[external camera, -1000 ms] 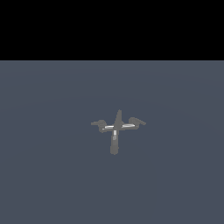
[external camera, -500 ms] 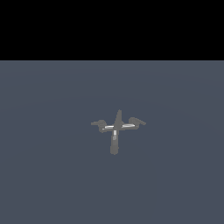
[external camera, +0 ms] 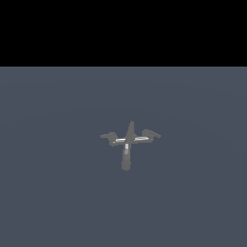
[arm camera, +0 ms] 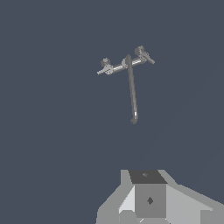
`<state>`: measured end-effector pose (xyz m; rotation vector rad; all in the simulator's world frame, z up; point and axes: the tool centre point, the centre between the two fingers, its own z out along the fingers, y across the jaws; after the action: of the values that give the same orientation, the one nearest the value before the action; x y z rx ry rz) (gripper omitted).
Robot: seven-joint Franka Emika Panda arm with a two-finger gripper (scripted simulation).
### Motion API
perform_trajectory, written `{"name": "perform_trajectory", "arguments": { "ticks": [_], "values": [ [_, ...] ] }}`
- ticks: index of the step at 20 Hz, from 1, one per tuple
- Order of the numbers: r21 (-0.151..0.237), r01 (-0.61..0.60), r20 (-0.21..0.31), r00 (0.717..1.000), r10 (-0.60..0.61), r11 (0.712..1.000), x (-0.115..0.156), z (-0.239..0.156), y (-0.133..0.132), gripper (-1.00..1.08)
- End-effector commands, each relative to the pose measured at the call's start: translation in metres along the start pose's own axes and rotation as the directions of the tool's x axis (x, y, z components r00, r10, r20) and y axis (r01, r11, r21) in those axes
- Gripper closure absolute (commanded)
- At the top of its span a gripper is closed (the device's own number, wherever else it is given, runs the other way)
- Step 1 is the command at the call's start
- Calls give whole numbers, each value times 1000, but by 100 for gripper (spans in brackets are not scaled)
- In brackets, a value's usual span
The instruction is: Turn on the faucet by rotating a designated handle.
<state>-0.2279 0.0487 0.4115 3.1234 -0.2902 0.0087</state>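
Note:
The faucet [external camera: 127,143] is a small grey cross-shaped tap standing alone on the dark floor. Its long spout [external camera: 126,159] runs toward the camera and an upright spike rises from the middle. The handle [external camera: 109,137], a stubby lever with a rounded hub and flat tip, sticks out to the exterior view's left. In the wrist view the faucet [arm camera: 128,65] lies far off, seen from above, with the handle [arm camera: 105,68] at one end of the crossbar. My gripper [arm camera: 148,196] shows only as grey blocks at the frame edge, well away from the faucet. Its fingers cannot be made out.
A similar stubby lever [external camera: 151,133] with a down-slanting tip sticks out opposite the handle, and shows in the wrist view too. Flat blue-grey floor [external camera: 58,193] surrounds the faucet. The arm is out of the exterior view.

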Motion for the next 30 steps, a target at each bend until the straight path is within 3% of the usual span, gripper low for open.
{"name": "perform_trajectory", "arguments": {
  "ticks": [1,7,14,30],
  "values": [
    [1,-55,1,998,55,998,8,18,-9,108],
    [2,-191,3,982,191,982,31,63,-31,108],
    [4,-341,5,940,341,940,61,114,-52,108],
    [6,-607,11,795,607,795,129,214,-79,108]
  ]
}}
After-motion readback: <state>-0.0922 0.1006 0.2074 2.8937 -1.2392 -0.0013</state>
